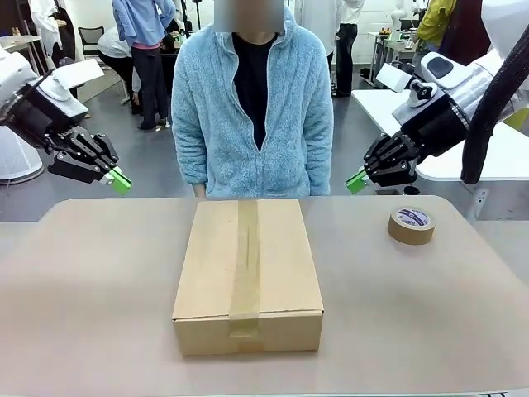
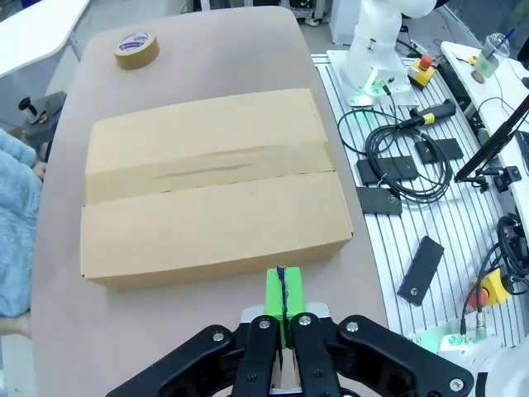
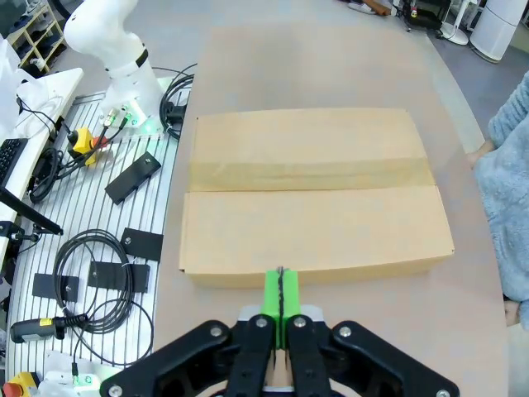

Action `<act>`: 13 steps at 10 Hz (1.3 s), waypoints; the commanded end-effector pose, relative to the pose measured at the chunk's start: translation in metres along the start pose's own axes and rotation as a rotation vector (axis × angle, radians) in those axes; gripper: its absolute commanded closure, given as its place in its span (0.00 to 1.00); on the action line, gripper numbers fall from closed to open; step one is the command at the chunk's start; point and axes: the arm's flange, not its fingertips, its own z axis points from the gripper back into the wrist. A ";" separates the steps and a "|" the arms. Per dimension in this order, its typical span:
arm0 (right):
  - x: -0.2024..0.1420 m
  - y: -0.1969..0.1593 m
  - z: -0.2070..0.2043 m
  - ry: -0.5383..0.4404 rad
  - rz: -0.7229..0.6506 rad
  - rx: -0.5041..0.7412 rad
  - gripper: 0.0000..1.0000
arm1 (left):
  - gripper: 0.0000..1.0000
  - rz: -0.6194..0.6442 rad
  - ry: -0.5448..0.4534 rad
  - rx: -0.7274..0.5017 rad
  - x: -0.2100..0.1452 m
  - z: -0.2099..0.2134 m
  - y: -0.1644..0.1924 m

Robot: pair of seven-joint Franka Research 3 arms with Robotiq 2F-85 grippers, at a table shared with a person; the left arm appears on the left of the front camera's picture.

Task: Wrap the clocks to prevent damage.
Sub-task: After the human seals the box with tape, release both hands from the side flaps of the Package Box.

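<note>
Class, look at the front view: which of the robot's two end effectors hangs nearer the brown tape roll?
The right end effector, shut, by the table's far right edge, nearest the tape roll. The left end effector hangs beyond the cardboard box.

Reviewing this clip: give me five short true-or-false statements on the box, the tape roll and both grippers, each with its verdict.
1. The cardboard box is closed, with a strip of tape along its top seam. True.
2. The tape roll rests on top of the box. False: it lies on the table, apart from the box, on the robot's right.
3. The left gripper is shut and holds nothing. True.
4. The right gripper grips the tape roll. False: it is shut, empty, raised above the table.
5. A person in a light blue fleece stands at the far side. True.
</note>
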 end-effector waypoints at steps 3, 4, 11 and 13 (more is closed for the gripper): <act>-0.001 -0.001 -0.003 0.011 0.003 -0.004 0.99 | 1.00 -0.010 -0.006 0.007 0.001 0.000 0.001; -0.001 -0.001 -0.003 0.011 0.003 -0.004 0.99 | 1.00 -0.010 -0.006 0.007 0.001 0.000 0.001; 0.000 0.004 0.000 -0.043 -0.002 0.035 0.00 | 0.00 0.019 0.007 -0.014 0.000 0.002 0.004; 0.000 0.005 0.001 -0.047 -0.004 0.037 0.00 | 0.00 0.019 0.012 -0.022 0.001 0.003 0.006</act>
